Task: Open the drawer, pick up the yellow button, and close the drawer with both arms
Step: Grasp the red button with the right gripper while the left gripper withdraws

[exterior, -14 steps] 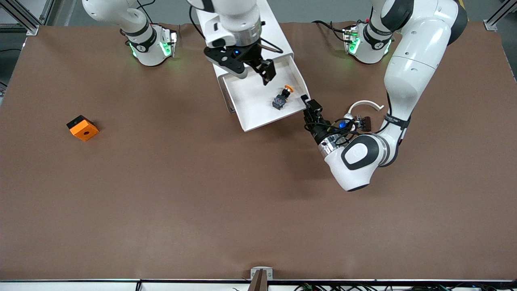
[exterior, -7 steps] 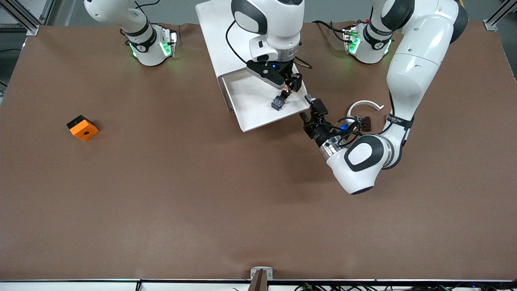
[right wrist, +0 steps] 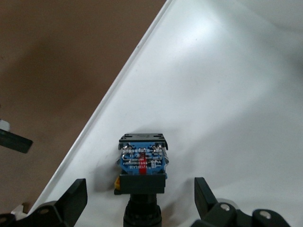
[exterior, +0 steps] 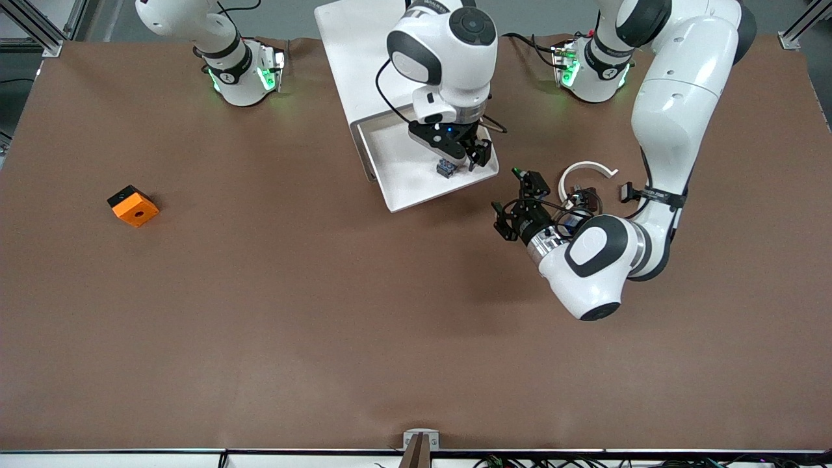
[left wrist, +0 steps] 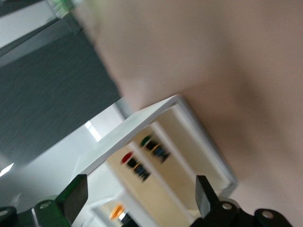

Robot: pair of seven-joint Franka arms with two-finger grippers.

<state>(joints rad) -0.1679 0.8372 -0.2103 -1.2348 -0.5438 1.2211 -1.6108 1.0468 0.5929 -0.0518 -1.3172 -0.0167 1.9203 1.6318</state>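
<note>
Button point(right wrist: 142, 163) inside drawer point(exterior: 416, 188) corner — right gripper point(exterior: 463, 157) astride

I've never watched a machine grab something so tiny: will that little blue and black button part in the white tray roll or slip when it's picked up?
The small blue and black blocky button looks squared, so it probably won't roll. Its round dark end might let it tip. It seems rigid plastic, likely light, and the smooth white drawer tray could let it slide if nudged. The right end effector hangs open over it.
</note>
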